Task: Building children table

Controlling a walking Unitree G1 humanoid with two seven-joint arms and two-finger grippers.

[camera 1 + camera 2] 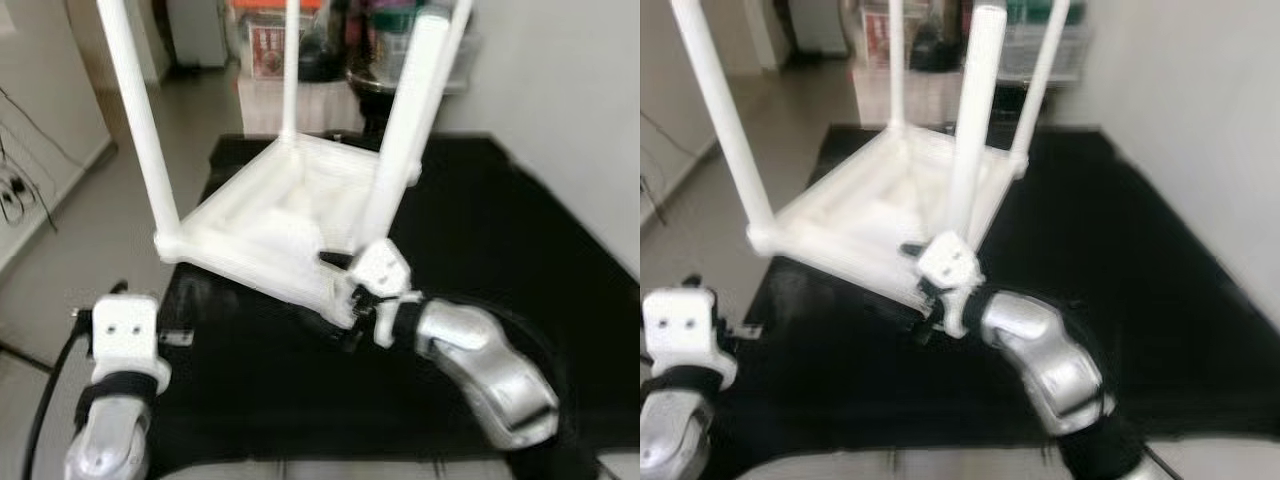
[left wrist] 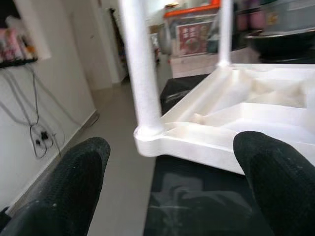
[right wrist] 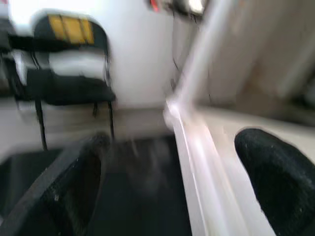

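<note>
A white children's table (image 1: pixel 270 215) lies upside down on a black mat (image 1: pixel 480 230), its round legs (image 1: pixel 140 130) pointing up. My right gripper (image 1: pixel 345 300) is at the table's near edge, just below the near right leg (image 1: pixel 405 140). In the right wrist view its black fingers (image 3: pixel 275 182) stand apart with the white rim (image 3: pixel 189 147) running between them. My left gripper (image 2: pixel 172 196) is low at the near left, open and holding nothing. It faces the table's left corner (image 2: pixel 147 135) from a short way off.
The mat covers a raised table top between a white wall (image 1: pixel 580 90) on the right and bare floor (image 1: pixel 90 230) on the left. Cables (image 1: pixel 15 190) hang by the left wall. Storage bins and a dark pot (image 1: pixel 370 60) stand behind the table. A black chair (image 3: pixel 69 64) is off to one side.
</note>
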